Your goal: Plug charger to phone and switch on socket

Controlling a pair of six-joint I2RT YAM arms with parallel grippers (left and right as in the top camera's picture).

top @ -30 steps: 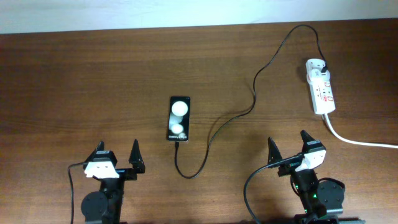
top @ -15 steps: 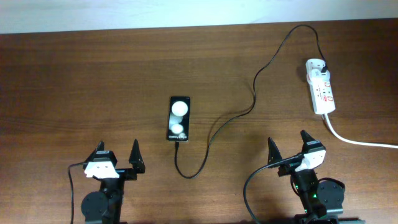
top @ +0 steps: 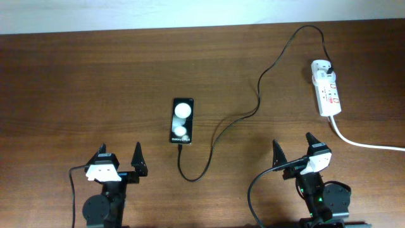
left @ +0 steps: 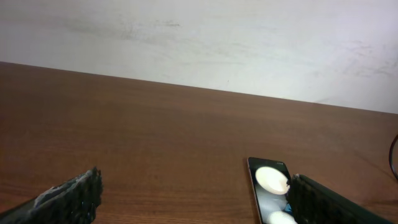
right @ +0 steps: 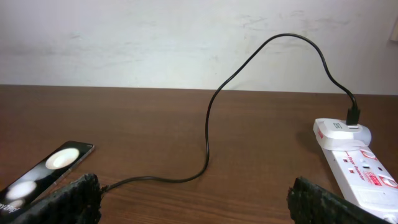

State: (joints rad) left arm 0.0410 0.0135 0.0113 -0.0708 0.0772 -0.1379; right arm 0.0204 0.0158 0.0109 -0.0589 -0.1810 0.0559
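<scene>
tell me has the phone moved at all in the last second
No. The phone lies in the same spot left of the socket, and the charger loop beside it is unchanged.

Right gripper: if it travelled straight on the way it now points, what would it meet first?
Most likely the charger, whose cable lies across the table ahead of the right gripper. The phone sits off to the left, the socket to the right. Height is unclear; it may pass over.
</scene>
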